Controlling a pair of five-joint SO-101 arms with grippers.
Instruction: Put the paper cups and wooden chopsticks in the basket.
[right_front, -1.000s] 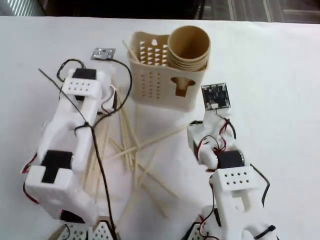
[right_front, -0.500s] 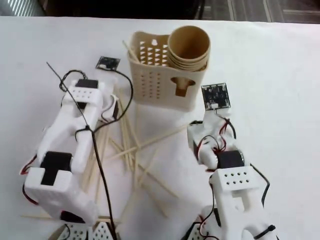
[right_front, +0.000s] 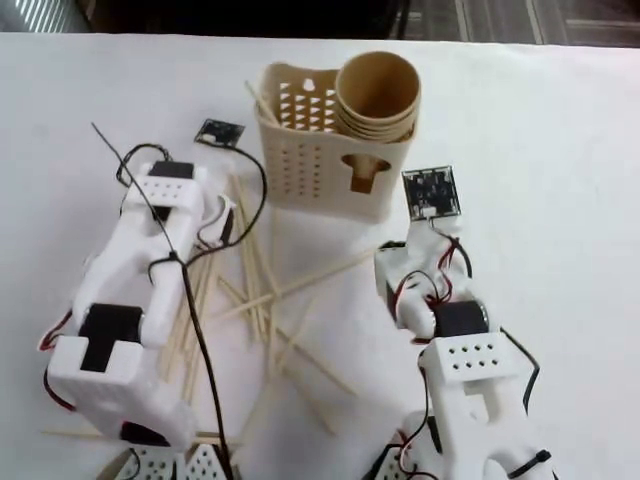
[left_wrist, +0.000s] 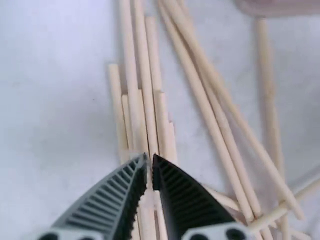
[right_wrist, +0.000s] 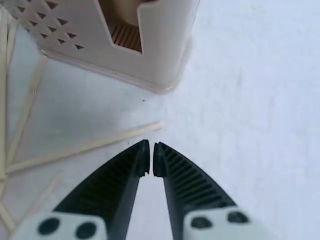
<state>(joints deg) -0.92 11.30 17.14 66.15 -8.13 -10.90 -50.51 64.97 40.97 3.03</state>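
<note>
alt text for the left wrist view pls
The left gripper, jaws closed to a thin slit, points its tips at a loose bundle of wooden chopsticks lying on the white table. Longer sticks run diagonally beside the bundle.

White arms (right_front: 135, 265), black cables (right_front: 192, 310), ribbed dark pincers (right_wrist: 151, 150)

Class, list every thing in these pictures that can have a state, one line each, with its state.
basket, upright on the table.
paper cups, stacked upright inside the basket.
wooden chopsticks, mostly lying loose on the table.
left gripper, shut, over the wooden chopsticks.
right gripper, shut, holding nothing.
</note>
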